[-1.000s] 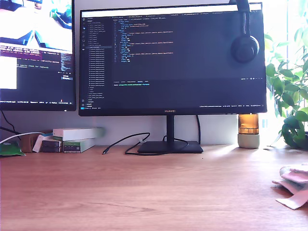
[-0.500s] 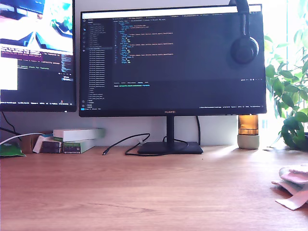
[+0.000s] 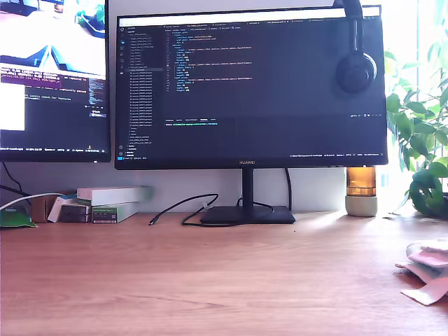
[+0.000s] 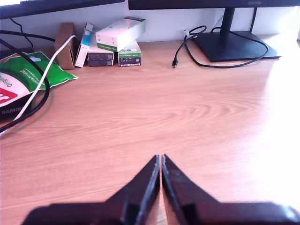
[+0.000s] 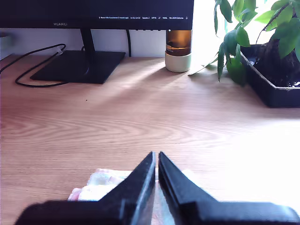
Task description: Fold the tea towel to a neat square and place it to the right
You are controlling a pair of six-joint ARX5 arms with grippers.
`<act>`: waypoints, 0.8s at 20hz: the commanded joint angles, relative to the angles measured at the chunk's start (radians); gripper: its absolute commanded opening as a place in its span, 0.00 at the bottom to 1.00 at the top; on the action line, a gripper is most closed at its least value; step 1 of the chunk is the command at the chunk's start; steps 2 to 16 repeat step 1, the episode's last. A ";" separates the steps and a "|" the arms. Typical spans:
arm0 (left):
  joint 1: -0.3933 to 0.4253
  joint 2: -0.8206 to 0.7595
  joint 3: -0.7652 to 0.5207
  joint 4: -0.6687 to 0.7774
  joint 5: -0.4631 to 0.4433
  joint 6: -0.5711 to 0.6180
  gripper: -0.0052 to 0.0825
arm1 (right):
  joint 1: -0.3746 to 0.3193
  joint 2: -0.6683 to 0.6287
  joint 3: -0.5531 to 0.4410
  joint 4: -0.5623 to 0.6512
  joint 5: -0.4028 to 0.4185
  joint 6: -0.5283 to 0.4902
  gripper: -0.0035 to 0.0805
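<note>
On the desk (image 3: 210, 280) the towel (image 3: 427, 269) sits rumpled at the exterior view's lower right edge, below my second gripper (image 5: 156, 159), jaws together and empty like my first gripper (image 4: 160, 161); its uneven layers could spring open.

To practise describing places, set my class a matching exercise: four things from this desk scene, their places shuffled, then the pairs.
1 towel
2 headphones
3 boxes
4 cable

A hung on the monitor's top corner
B stacked at the exterior view's left
C on the desk at the exterior view's right edge
D curled beside the monitor's foot

Pairs: 1-C, 2-A, 3-B, 4-D
</note>
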 commanded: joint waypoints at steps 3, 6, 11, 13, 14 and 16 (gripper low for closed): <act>-0.002 -0.010 -0.016 0.009 0.001 -0.004 0.04 | -0.003 -0.005 -0.010 0.008 -0.002 0.006 0.03; -0.002 -0.010 -0.016 0.009 0.001 -0.004 0.04 | -0.003 -0.005 -0.010 0.008 -0.002 0.006 0.03; -0.002 -0.010 -0.016 0.009 0.001 -0.004 0.04 | -0.003 -0.005 -0.010 0.008 -0.002 0.006 0.03; -0.002 -0.010 -0.016 0.009 0.001 -0.004 0.04 | -0.003 -0.005 -0.010 0.008 -0.002 0.006 0.03; -0.002 -0.010 -0.016 0.009 0.001 -0.004 0.04 | -0.003 -0.005 -0.010 0.008 -0.002 0.006 0.03; -0.002 -0.010 -0.016 0.009 0.001 -0.004 0.04 | -0.003 -0.005 -0.010 0.008 -0.002 0.006 0.03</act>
